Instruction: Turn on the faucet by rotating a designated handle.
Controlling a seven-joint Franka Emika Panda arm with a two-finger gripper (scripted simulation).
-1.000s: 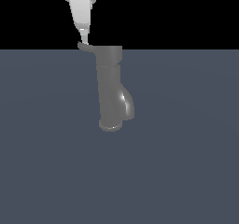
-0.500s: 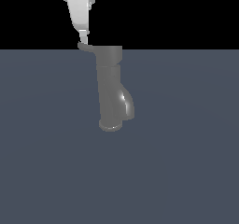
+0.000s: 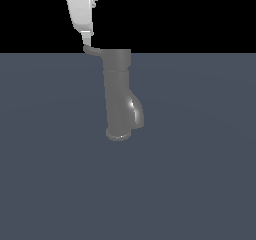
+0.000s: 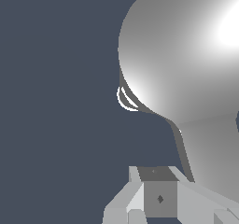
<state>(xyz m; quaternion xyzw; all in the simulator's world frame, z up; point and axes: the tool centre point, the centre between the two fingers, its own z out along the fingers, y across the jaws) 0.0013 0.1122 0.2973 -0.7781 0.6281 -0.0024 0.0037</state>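
A flat slate-blue floor fills the lower scene (black backdrop above)

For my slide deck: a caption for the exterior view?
White gripper meets the thin grey lever handle atop the dull grey upright cylindrical faucet.

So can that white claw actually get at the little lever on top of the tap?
Probably yes. The gripper hangs right above the tip of the handle, seemingly touching it, and nothing stands between them. The faucet body lies off to the exterior view's right, out of its way.
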